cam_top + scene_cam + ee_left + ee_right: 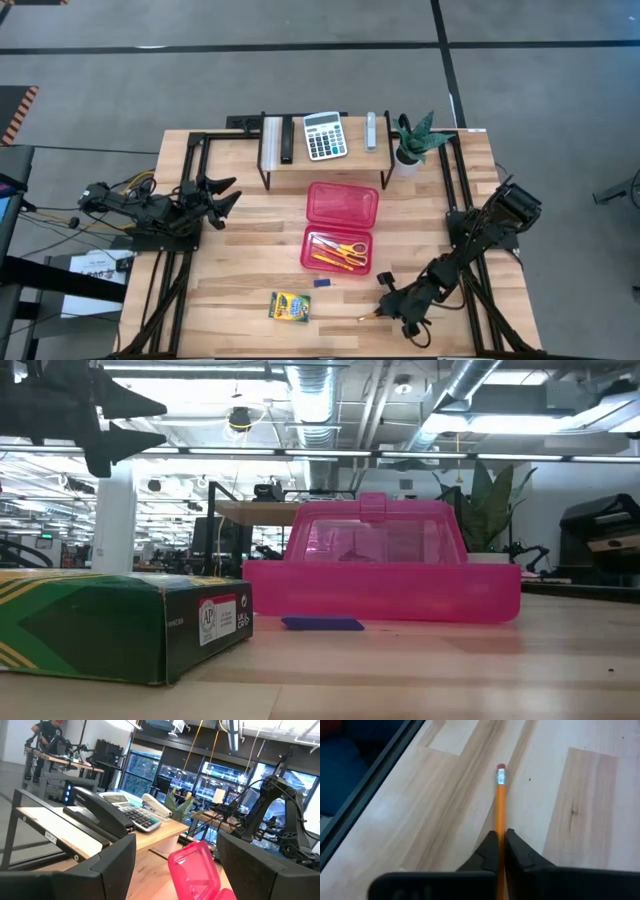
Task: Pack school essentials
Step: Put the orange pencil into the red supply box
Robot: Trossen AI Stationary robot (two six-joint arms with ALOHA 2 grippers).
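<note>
An orange pencil (500,815) with a silver band and pink rubber tip lies on the wood near the bottom edge of the high view, right of centre, pinched between two dark fingers. A yellow-green crayon box (290,306) lies flat at lower centre. A tiny blue eraser (322,283) sits just above and right of it. Yellow-handled scissors (349,250) and more pencils (327,259) rest inside the open tray at centre.
</note>
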